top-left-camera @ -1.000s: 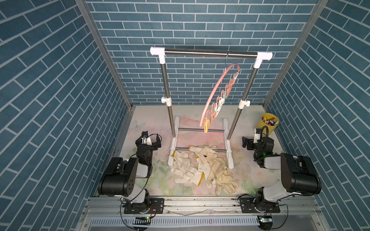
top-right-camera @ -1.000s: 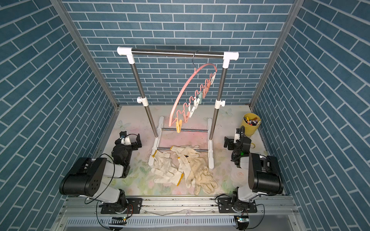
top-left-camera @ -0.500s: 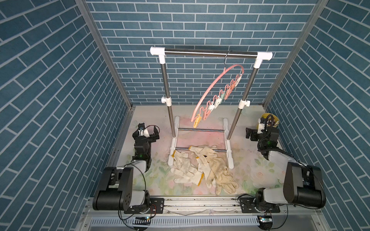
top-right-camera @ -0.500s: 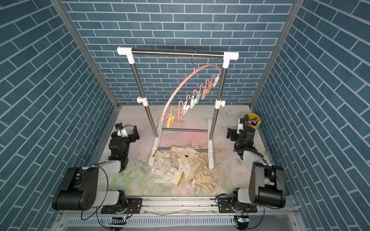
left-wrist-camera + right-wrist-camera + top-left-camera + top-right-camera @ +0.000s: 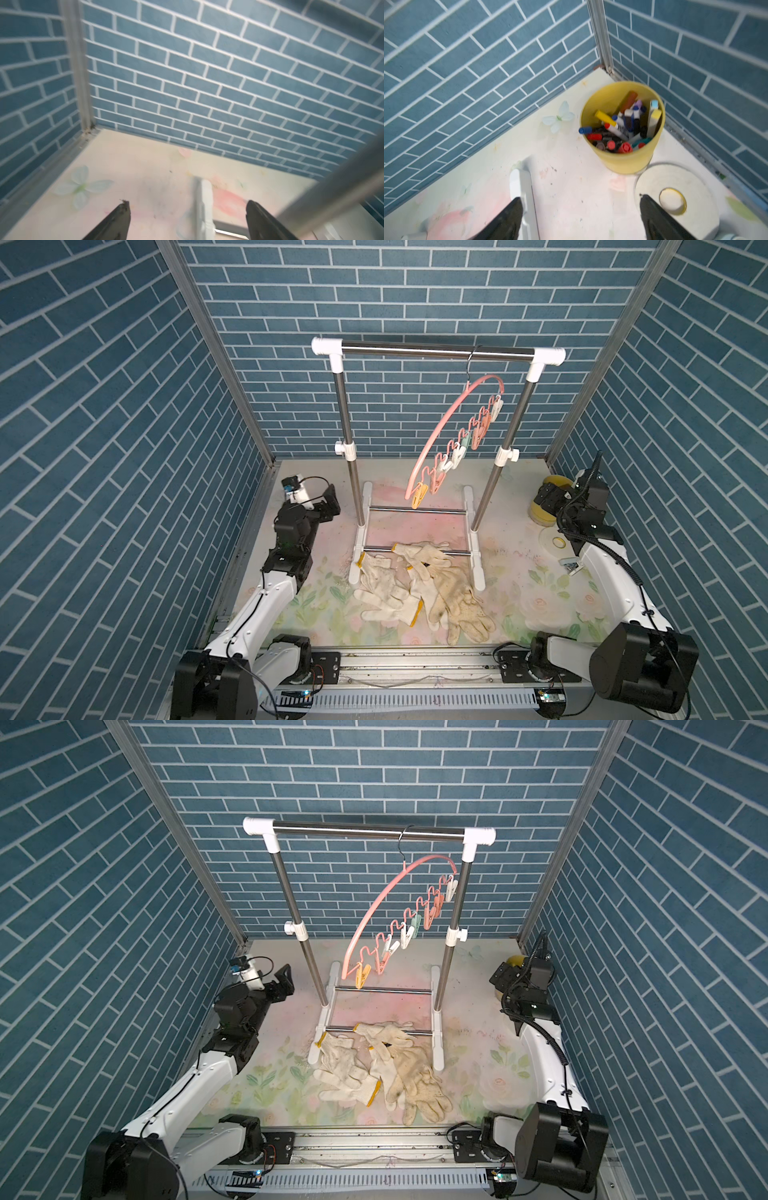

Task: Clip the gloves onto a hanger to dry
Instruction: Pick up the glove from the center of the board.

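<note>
The gloves (image 5: 419,585) lie in a loose pile on the counter (image 5: 523,585), at the near side of the rack's (image 5: 436,351) base. The farthest glove drapes over the rack's near lower bar. They are white to cream, some stained brown, with yellow cuff edges. None is clipped up.

The hanger (image 5: 370,909) hangs by its dark hook from the rack's top bar, close to the right end. Its pink arc slopes steeply down toward the left, and the small pastel clips dangle along it with nothing in them.

The left gripper (image 5: 187,204) is near the far left corner of the counter, left of the rack and well apart from the gloves. Its jaws are spread wide and hold nothing.

The right gripper (image 5: 579,198) is near the far right corner, also spread wide and empty. Just beyond it a yellow cup (image 5: 623,162) full of markers stands in the corner, with a white tape roll (image 5: 695,207) lying flat just beside the cup.
</note>
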Controlling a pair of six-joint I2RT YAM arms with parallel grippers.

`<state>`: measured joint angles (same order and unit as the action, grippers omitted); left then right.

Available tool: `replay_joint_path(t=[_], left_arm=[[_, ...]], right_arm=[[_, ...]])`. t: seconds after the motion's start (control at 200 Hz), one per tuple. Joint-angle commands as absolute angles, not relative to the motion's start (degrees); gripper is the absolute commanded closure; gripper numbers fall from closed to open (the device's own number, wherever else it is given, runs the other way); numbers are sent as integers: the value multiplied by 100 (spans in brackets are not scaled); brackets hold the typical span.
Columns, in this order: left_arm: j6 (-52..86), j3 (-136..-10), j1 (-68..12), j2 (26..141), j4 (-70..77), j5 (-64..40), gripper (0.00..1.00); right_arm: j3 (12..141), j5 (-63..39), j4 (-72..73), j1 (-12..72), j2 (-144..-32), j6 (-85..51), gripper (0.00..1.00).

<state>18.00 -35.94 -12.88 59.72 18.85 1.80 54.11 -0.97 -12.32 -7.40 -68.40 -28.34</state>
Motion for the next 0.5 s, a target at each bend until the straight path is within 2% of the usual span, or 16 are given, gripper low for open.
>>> replay_joint_path(t=[0.0, 0.11, 0.285, 0.38, 0.495], left_arm=[[2050, -3744, -2291, 5710, 453, 171, 9], [2914, -3853, -3005, 5721, -422, 232, 9], [4584, -4359, -3288, 6446, -1872, -530, 16], [5353, -4455, -3368, 6879, -1896, -1027, 18], [6138, -4467, -3448, 7420, -1224, -1464, 21]], right_arm=[[5278, -342, -1835, -721, -6694, -3337, 12], [5222, -322, -1964, -729, -6706, -3350, 13], [5238, -345, -2089, -721, -6767, -3409, 14], [5173, -415, -2045, -709, -6799, -3508, 14], [5105, -470, -2036, -711, -6796, -3608, 15]])
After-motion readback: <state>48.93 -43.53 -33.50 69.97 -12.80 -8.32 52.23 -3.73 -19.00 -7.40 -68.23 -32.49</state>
